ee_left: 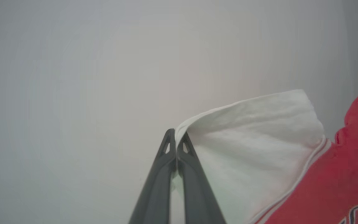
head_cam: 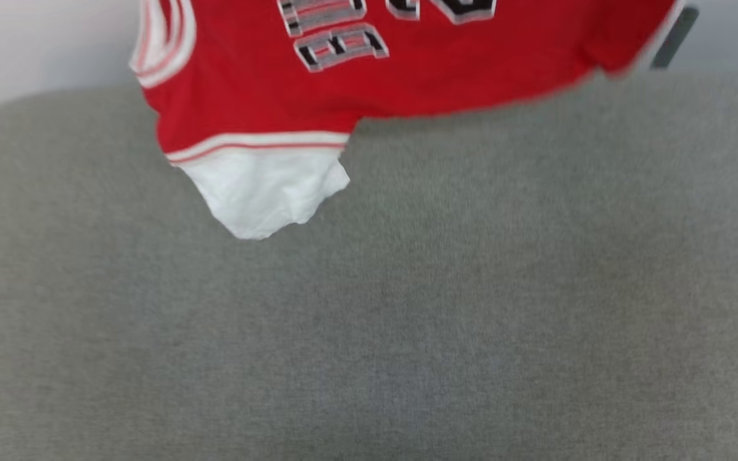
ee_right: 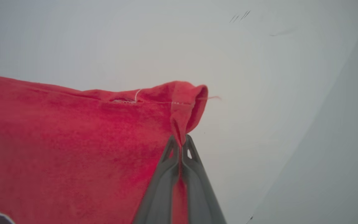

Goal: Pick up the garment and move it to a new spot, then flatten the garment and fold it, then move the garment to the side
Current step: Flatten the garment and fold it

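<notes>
The garment (head_cam: 407, 77), a red T-shirt with black white-outlined lettering, hangs in the air across the top of the head view, one white sleeve (head_cam: 266, 189) dangling over the grey surface. In the left wrist view my left gripper (ee_left: 176, 135) is shut on the edge of a white sleeve (ee_left: 253, 137), with red cloth and striped trim to the right. In the right wrist view my right gripper (ee_right: 180, 141) is shut on a bunched red corner of the garment (ee_right: 73, 140). A dark finger (head_cam: 675, 37) shows past the garment's right corner in the head view.
A wide grey fabric-covered surface (head_cam: 407, 320) spreads below the hanging garment, with a rounded far-left corner. A pale wall (head_cam: 36, 38) stands behind it. Both wrist views look toward plain pale wall.
</notes>
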Robot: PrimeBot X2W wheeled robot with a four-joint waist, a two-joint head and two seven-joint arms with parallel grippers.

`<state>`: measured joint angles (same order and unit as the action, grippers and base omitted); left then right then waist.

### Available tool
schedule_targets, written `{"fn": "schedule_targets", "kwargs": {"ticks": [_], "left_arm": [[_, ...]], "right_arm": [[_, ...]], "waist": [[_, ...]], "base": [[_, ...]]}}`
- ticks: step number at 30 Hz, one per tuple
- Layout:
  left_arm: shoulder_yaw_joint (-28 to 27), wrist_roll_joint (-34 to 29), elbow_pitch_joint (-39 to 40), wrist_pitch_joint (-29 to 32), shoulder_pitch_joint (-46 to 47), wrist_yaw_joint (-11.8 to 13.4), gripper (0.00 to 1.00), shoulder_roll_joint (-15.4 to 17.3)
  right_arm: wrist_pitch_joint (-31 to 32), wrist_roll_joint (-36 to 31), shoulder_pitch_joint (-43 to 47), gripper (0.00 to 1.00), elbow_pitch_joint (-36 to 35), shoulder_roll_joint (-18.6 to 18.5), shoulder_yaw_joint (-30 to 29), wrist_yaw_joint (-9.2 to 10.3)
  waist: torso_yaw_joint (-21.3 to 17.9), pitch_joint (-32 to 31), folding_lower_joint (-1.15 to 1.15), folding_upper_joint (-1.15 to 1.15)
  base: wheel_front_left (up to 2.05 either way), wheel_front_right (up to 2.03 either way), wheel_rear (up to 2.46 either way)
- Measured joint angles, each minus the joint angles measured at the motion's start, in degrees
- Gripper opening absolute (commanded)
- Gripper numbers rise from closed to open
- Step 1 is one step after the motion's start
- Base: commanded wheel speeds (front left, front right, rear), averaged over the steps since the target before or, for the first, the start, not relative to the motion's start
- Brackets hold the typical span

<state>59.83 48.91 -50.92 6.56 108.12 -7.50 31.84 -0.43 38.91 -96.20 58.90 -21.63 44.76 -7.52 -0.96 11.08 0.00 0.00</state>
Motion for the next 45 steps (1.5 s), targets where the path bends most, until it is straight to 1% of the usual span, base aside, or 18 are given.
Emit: {"fn": "schedule_targets", "kwargs": {"ticks": [2,5,7,9,11,15,18,23,27,32,36,40,41,43,45], "left_arm": [[0.20,-1.01,-0.81,-1.82,3.19,-0.03,0.00,0.25],[0.58,-4.02,-2.20,-6.15,8.59,-0.01,0.00,0.13],[0.32,-5.47,-3.22,-9.24,12.26,0.15,0.00,-0.66],[-0.01,-6.51,-3.98,-12.22,15.56,0.53,0.00,-1.63],[-0.14,-7.37,-4.81,-14.32,18.47,0.71,0.00,-2.75],[-0.80,-8.51,-5.98,-18.98,22.73,0.97,0.00,-4.47],[-1.56,-8.62,-7.12,-20.54,23.98,0.97,0.00,-5.42],[-3.33,-8.22,-8.34,-21.46,22.15,1.03,0.00,-6.49],[-5.16,-8.28,-7.51,-21.48,17.49,1.49,0.00,-6.75],[-6.58,-8.56,-7.95,-21.54,10.29,1.68,0.00,-7.81],[-6.27,-8.28,-8.99,-21.54,6.64,0.83,0.00,-8.12],[-4.86,-6.46,-8.94,-21.45,2.44,0.33,0.00,-8.11],[-3.90,-6.20,-8.31,-21.15,0.74,0.18,0.00,-7.99],[-2.07,-4.24,-5.60,-20.15,-3.23,0.10,0.00,-7.66],[-0.01,-2.00,-2.31,-18.69,-7.38,0.01,0.00,-6.57]], "right_arm": [[-2.78,-1.45,-2.16,0.00,0.67,0.16,-0.66,0.00],[-8.67,-4.33,-5.67,0.00,2.47,0.56,-2.32,0.00],[-12.20,-6.73,-8.09,0.00,4.02,0.71,-3.87,0.00],[-13.90,-9.34,-10.28,0.00,5.03,1.01,-5.64,0.00],[-14.39,-12.25,-12.06,0.00,5.33,1.11,-7.75,0.00],[-14.55,-20.19,-13.23,0.00,-1.40,0.16,-15.78,0.00],[-14.54,-27.32,-10.16,0.00,-5.55,0.66,-21.49,0.00],[-14.54,-36.71,-4.83,0.00,-8.66,3.08,-29.91,0.00],[-14.55,-41.49,-0.67,0.00,-7.70,5.23,-33.88,0.00],[-14.52,-43.17,2.47,0.00,-4.35,7.46,-36.68,0.00],[-14.52,-42.79,4.05,0.00,-4.21,7.97,-35.05,0.00],[-14.54,-39.32,6.76,0.00,-6.39,6.45,-31.31,0.00],[-14.54,-37.55,8.21,0.00,-6.70,5.98,-30.09,0.00],[-14.54,-34.93,11.06,0.00,-7.21,4.48,-27.16,0.00],[-14.54,-31.27,13.53,0.00,-8.18,2.64,-24.65,0.00]], "waist": [[-0.26,2.47,0.00,0.00],[-0.62,6.55,0.00,0.00],[-0.82,9.53,0.00,0.00],[-0.95,12.57,0.00,0.00],[-1.01,15.60,0.00,0.00],[-0.84,21.75,0.00,0.00],[-0.48,26.12,0.00,0.00],[0.56,32.64,0.00,0.00],[1.72,36.71,0.00,0.00],[3.80,39.16,0.00,0.00],[5.07,38.52,0.00,0.00],[5.84,36.19,0.00,0.00],[5.99,35.39,0.00,0.00],[6.23,33.60,0.00,0.00],[6.45,31.54,0.00,0.00]], "base": [[0.00,0.00,0.00],[0.00,0.00,0.00],[0.00,0.00,0.00],[0.00,0.00,0.00],[0.00,0.00,0.00],[0.00,0.00,0.00],[0.00,0.00,0.00],[0.00,0.00,0.00],[0.00,0.00,0.00],[0.00,0.00,0.00],[0.00,0.00,0.00],[0.00,0.00,0.00],[0.00,0.00,0.00],[0.00,0.00,0.00],[0.00,0.00,0.00]]}}
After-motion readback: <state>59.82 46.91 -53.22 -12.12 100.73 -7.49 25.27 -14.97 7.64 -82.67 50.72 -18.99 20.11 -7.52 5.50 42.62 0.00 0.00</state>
